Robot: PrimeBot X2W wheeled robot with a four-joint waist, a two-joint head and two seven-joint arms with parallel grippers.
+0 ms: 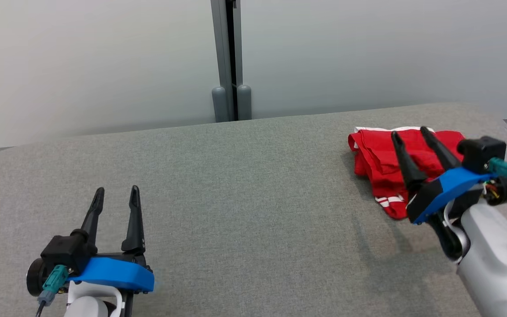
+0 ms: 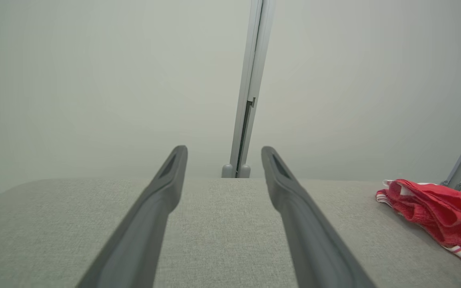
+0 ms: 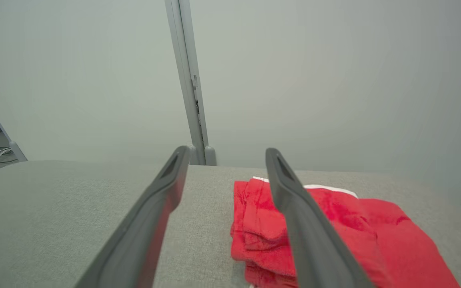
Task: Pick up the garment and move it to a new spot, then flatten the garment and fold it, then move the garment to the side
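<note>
Left gripper (image 1: 117, 190) at near left: fingers spread, empty, low over the grey table (image 1: 236, 198). Red garment (image 1: 376, 163) lies bunched at far right, near the table's edge. Right gripper (image 1: 409, 132) is spread above it, gripping nothing. My worry: a shallow pinch catches one layer and the rest trails off the edge.

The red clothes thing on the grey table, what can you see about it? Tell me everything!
The garment is bright red, soft-looking cloth with white stripes along one edge and a white band at its far edge. It lies in loose, rumpled layers, not spread flat, at the far right of the grey fabric-covered table, resting on it. The open right claw is above it, gripping nothing; whether a finger brushes the cloth I cannot tell.
</note>
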